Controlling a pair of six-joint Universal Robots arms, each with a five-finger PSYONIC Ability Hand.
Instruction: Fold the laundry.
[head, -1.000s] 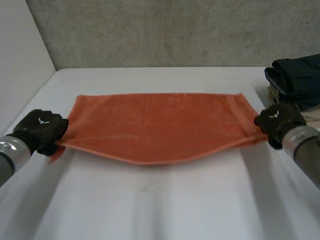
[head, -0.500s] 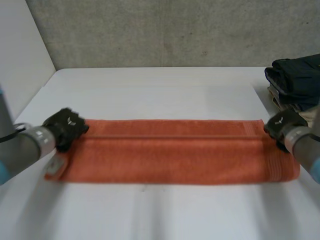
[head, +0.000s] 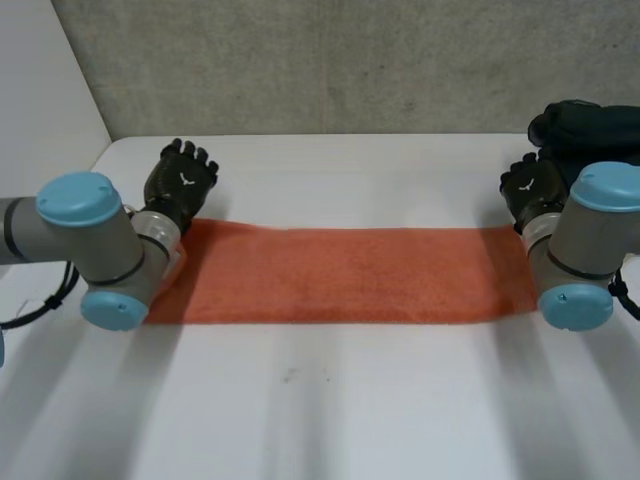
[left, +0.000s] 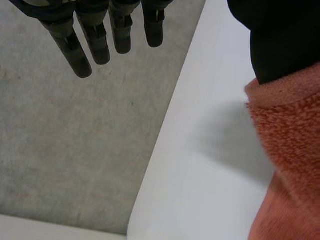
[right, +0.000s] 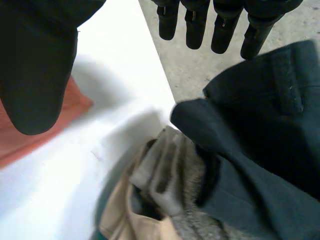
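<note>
A second ago you had the towel (head: 340, 275) slung between both hands, its near edge sagging. Half a second ago both hands were still holding it up and folding it over. Now it lies flat on the worktop (head: 330, 410) as a narrow strip running side to side, folded lengthwise, and both hands have opened. Your left hand (head: 182, 186) is lifted just beyond the strip's left end, its fingers (left: 95, 42) straight but the towel's left end still caught on its thumb. Your right hand (head: 528, 192) is off the right end, fingers (right: 222, 30) straight and empty, close to the pile (right: 260, 150) of dark and pale clothes at the far corner. By my reading the lengthwise fold is done. What remains is likely a fold end to end, which will need fresh grips at the short ends.
</note>
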